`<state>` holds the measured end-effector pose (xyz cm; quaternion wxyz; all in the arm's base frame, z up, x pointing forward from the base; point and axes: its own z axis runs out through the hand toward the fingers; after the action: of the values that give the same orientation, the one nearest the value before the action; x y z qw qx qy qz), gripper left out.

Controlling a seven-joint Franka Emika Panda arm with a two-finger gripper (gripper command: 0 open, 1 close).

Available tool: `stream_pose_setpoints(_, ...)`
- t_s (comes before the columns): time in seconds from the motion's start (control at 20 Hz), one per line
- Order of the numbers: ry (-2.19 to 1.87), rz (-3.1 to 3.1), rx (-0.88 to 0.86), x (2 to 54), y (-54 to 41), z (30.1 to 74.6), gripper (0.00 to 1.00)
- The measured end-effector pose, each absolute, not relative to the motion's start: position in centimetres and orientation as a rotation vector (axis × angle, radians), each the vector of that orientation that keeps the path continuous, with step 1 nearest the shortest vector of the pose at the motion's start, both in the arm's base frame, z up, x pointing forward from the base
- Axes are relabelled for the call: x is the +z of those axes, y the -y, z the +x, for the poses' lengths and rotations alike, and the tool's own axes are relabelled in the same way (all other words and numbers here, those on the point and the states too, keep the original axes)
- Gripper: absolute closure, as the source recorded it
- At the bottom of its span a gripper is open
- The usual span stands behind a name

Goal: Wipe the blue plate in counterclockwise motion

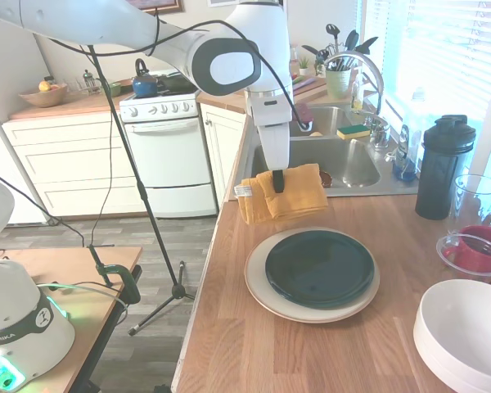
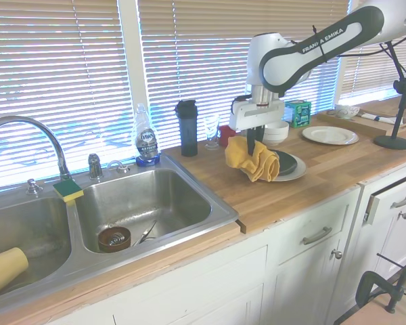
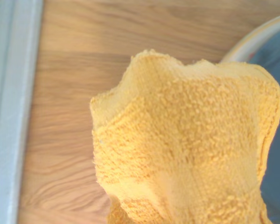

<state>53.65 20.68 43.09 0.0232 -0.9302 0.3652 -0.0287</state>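
The blue plate (image 1: 320,268), round, glossy and very dark, lies on a larger cream plate (image 1: 262,288) on the wooden counter. It also shows as a dark edge (image 2: 287,162) behind the cloth in the second exterior view. My gripper (image 1: 277,182) is shut on a yellow cloth (image 1: 290,194) that hangs in the air just above the counter, between the sink and the plate's far rim. The yellow cloth (image 3: 186,149) fills most of the wrist view, with the cream plate's rim (image 3: 252,39) and a sliver of the blue plate (image 3: 275,51) beside it.
A steel sink (image 1: 344,155) lies just behind the cloth. A black shaker bottle (image 1: 442,168), a glass (image 1: 477,196), a red cup, a clear bowl and white bowls (image 1: 466,332) stand at the right. The counter edge (image 1: 209,270) drops off at the left.
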Motion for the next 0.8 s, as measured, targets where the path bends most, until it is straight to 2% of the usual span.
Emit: stream_pose_setpoints(0.8, -1.279, -2.784, 0.036, 40.1, -10.4, 58.6, 1.00)
